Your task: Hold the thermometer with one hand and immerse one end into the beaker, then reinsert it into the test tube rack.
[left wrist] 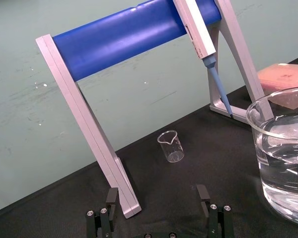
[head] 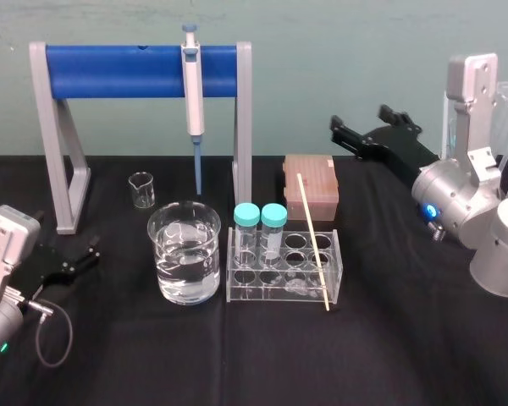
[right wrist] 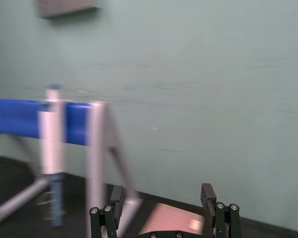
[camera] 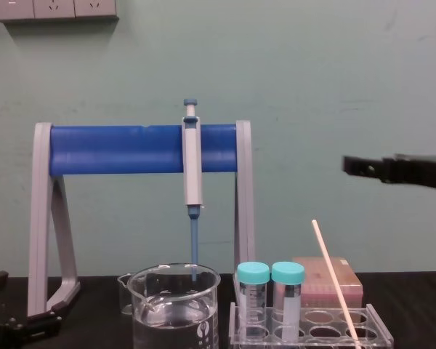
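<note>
Left gripper (left wrist: 157, 195) sits low at the table's left, fingers spread. Thermometer (head: 313, 242) leans tilted in the rack's (head: 339, 272) right end; beaker (head: 164, 230) of water just left. Right gripper (right wrist: 162, 192) raised at right, fingers spread.

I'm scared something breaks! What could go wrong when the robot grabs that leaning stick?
The thermometer leans in the test tube rack, so the open right gripper, behind it, might knock it out. Carrying it to the beaker could bump the capped tubes. The left gripper idles at left.
</note>
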Robot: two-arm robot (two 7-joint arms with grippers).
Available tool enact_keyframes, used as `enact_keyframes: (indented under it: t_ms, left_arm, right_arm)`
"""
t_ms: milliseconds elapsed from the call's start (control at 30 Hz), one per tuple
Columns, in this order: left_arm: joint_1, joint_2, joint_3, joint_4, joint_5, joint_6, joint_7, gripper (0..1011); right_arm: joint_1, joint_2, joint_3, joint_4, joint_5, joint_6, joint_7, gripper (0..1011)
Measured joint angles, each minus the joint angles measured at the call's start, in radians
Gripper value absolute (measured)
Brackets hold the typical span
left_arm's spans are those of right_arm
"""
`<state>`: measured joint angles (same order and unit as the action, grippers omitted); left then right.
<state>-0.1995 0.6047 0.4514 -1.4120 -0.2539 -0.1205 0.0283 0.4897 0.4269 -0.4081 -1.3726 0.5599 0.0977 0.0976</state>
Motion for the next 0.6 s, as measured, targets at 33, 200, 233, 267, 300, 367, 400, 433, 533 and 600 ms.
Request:
enact_keyframes:
  t_ms: [33, 200, 233, 267, 300, 367, 400, 433, 533, 600]
  left_arm:
    - [0.000, 0.000, 0.000, 0.000, 0.000, 0.000, 0.000, 1004]
    - [0.000, 0.000, 0.000, 0.000, 0.000, 0.000, 0.000, 1004]
    - [0.000, 0.000, 0.000, 0.000, 0.000, 0.000, 0.000, 1004]
    - [0.000, 0.000, 0.000, 0.000, 0.000, 0.000, 0.000, 1004]
    - [0.000, 0.000, 0.000, 0.000, 0.000, 0.000, 0.000, 1004]
    - [0.000, 0.000, 0.000, 0.000, 0.000, 0.000, 0.000, 1004]
    - [0.000, 0.000, 0.000, 0.000, 0.000, 0.000, 0.000, 1004]
    - [0.000, 0.000, 0.000, 0.000, 0.000, 0.000, 0.000, 1004]
    - [0.000, 0.000, 0.000, 0.000, 0.000, 0.000, 0.000, 1004]
    - [0.000, 0.000, 0.000, 0.000, 0.000, 0.000, 0.000, 1004]
  right_arm:
    - [-0.005, -0.005, 0.004, 0.002, -0.011, 0.000, -0.027, 1003]
    - [-0.029, -0.035, 0.015, 0.035, -0.083, 0.003, -0.157, 1003]
    - [-0.032, -0.041, 0.015, 0.047, -0.101, 0.004, -0.180, 1003]
    - [-0.033, -0.045, 0.015, 0.053, -0.109, 0.004, -0.186, 1003]
    - [-0.034, -0.047, 0.014, 0.060, -0.116, 0.003, -0.192, 1003]
    - [-0.036, -0.055, 0.013, 0.081, -0.131, 0.003, -0.201, 1003]
    - [-0.037, -0.057, 0.013, 0.087, -0.135, 0.002, -0.202, 1003]
    - [-0.037, -0.061, 0.012, 0.099, -0.140, 0.001, -0.201, 1003]
    - [-0.037, -0.066, 0.011, 0.116, -0.141, 0.000, -0.183, 1003]
    - [-0.037, -0.066, 0.011, 0.117, -0.141, 0.000, -0.181, 1003]
